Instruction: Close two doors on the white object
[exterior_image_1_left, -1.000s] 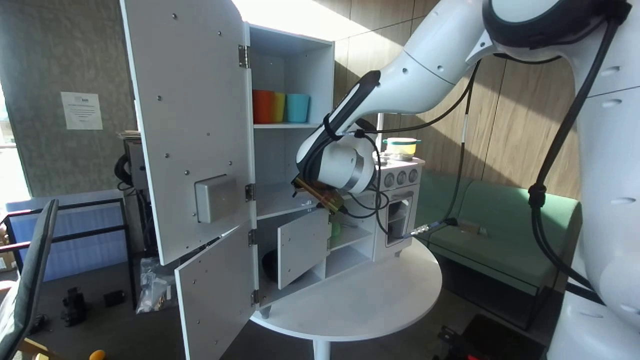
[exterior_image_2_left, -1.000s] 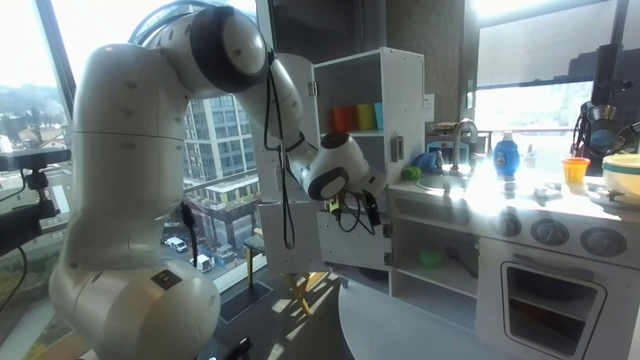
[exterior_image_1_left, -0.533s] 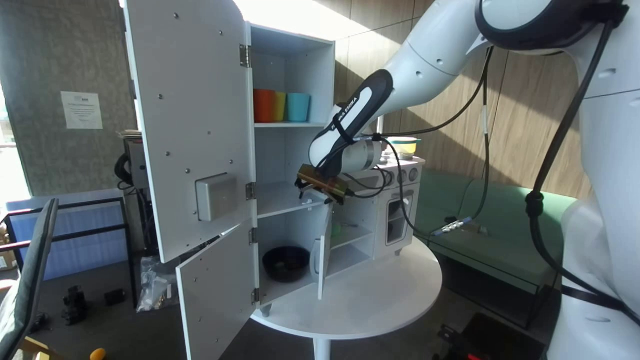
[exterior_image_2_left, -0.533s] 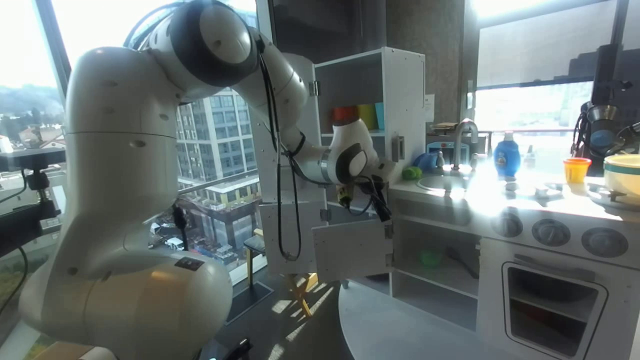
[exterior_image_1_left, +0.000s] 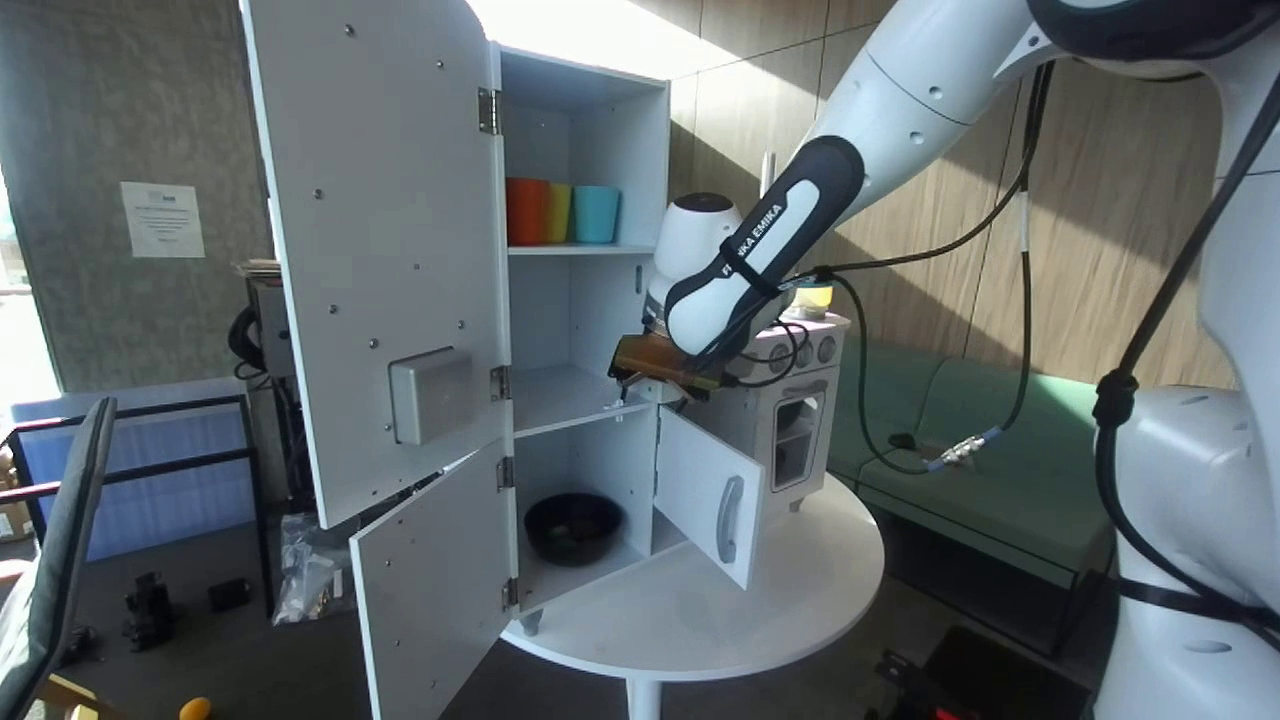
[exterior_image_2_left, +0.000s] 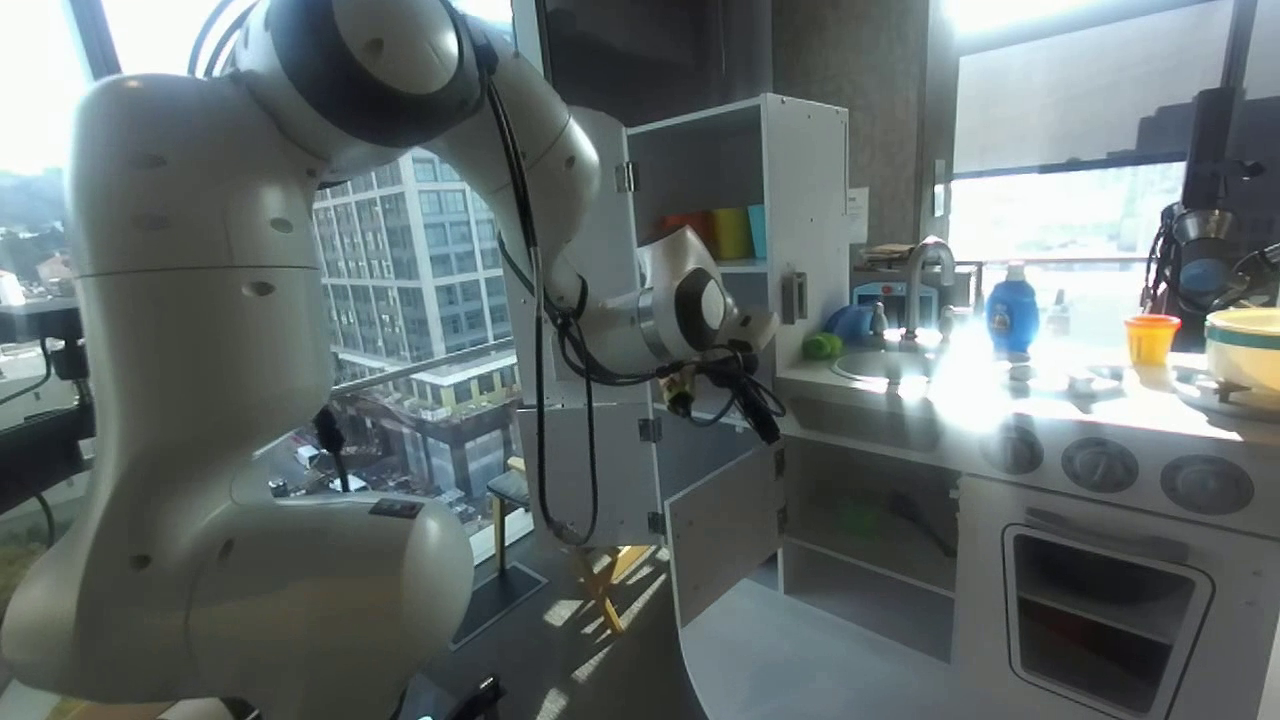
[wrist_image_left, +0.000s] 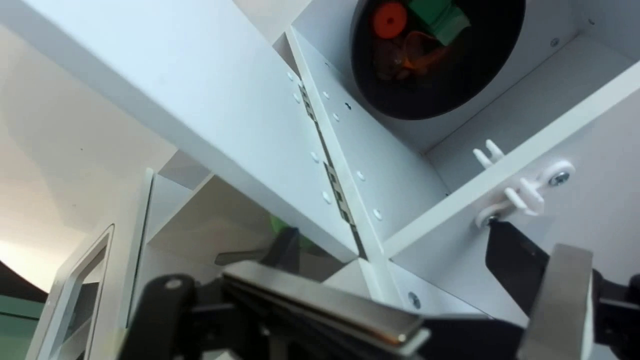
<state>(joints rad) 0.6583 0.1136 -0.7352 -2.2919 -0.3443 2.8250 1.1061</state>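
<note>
The white cabinet (exterior_image_1_left: 585, 375) stands partly on the round table. One small low door (exterior_image_1_left: 708, 492) with a grey handle is swung wide open to the right, in front of the right cubbies. It also shows in an exterior view (exterior_image_2_left: 722, 535) and the wrist view (wrist_image_left: 200, 110). The other low door (exterior_image_1_left: 440, 585) hangs open to the left. My gripper (exterior_image_1_left: 655, 392) is at the shelf edge just above the small door's hinge. In the wrist view the gripper (wrist_image_left: 395, 250) is open and empty, one finger each side of the divider. Whether it touches the cabinet is unclear.
The tall door (exterior_image_1_left: 390, 250) with a grey latch plate stands open at the left. A black bowl (exterior_image_1_left: 573, 528) sits in the low cubby. Coloured cups (exterior_image_1_left: 595, 215) stand on the upper shelf. The toy oven (exterior_image_1_left: 797, 440) adjoins at the right. The round table (exterior_image_1_left: 640, 625) is below.
The small door swung from across the bowl's cubby, through edge-on, outward to the right, uncovering the bowl. The gripper moved a little right and turned. The other low door and tall door stayed.
</note>
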